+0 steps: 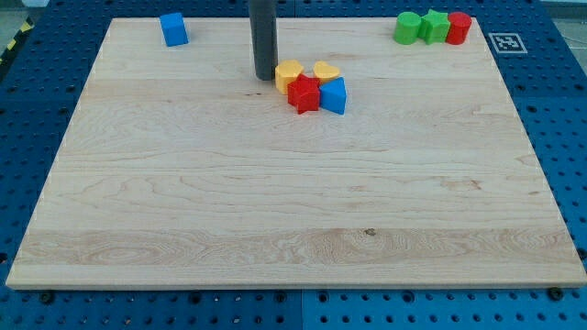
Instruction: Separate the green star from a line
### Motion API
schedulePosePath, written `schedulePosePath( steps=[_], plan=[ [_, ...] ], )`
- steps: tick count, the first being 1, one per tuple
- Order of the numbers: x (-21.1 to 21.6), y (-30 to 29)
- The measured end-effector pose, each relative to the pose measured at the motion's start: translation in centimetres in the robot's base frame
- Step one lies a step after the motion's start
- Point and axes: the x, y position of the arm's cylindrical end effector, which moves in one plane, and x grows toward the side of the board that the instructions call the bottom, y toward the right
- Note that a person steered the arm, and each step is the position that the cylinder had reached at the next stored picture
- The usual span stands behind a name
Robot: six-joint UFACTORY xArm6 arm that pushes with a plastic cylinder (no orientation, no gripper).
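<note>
Rod tip [265, 77] stands just left of the yellow block [288, 72]; green star [435, 25] sits far right, between two blocks; no fingers visible.

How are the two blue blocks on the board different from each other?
The blue block near the view's top left stands alone, while the blue block near the middle is packed against a red block and two yellow blocks. The lone one looks like an upright cube; the clustered one looks wedge-like. My tip is just left of the cluster, far from the lone one. Both share the same blue.
</note>
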Motion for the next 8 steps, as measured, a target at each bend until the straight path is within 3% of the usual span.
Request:
schedulePosePath(
  steps=[1, 2, 6, 8],
  plan=[
    [0.0, 0.0],
    [-3.8, 0.0],
    [-6.7, 3.8],
    [-5.6, 11.8]
  ],
)
